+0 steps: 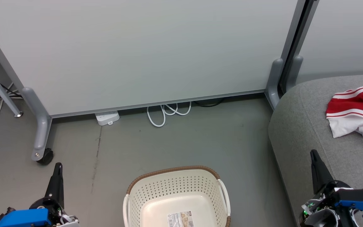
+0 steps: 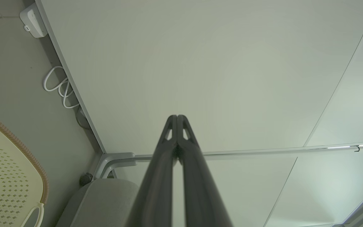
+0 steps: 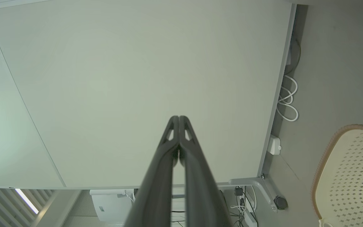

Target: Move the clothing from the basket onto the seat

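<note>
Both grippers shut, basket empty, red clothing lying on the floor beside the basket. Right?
One thing is off. The head view shows the red clothing lying on the grey seat, not on the floor. The rest holds: the basket is empty apart from a label on its bottom, and the left gripper and right gripper are both shut.

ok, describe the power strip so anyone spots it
Find the big pale partition panel ahead. On the floor under its bottom edge, left of the looped white cable, sits the power strip: a flat white block, not a loop.
</note>
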Available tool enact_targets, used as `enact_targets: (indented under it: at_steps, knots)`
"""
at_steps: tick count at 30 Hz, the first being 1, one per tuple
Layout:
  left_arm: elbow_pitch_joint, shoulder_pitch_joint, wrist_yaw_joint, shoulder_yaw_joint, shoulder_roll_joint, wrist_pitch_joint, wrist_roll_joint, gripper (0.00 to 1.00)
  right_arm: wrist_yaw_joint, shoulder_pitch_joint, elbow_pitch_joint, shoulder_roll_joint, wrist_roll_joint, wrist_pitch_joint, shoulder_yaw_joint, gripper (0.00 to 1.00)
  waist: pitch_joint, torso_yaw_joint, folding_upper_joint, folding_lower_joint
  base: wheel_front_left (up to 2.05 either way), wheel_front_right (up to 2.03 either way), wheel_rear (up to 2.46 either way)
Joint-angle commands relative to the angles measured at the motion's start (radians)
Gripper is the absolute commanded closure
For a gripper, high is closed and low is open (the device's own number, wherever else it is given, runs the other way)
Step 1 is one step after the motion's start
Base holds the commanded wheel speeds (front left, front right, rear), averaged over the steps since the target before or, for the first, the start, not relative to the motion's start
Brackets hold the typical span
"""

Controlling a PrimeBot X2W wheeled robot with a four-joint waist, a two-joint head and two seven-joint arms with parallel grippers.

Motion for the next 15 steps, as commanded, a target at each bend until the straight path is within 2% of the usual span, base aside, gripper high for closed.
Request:
enact_targets:
  at_steps: [1,15]
  knots:
    - [-0.004,-0.012,-0.007,0.002,0.005,0.005,-0.003,1.0,0.0,-0.01,-0.003,0.002,0.003,0.003,-0.002,1.0,0.0,0.0,0.0,0.0001,0.0,0.0,0.0]
    - [-0.004,-0.012,-0.007,0.001,0.005,0.005,-0.003,1.0,0.0,-0.01,-0.003,0.002,0.004,0.003,-0.002,1.0,0.0,0.0,0.0,0.0001,0.0,0.0,0.0]
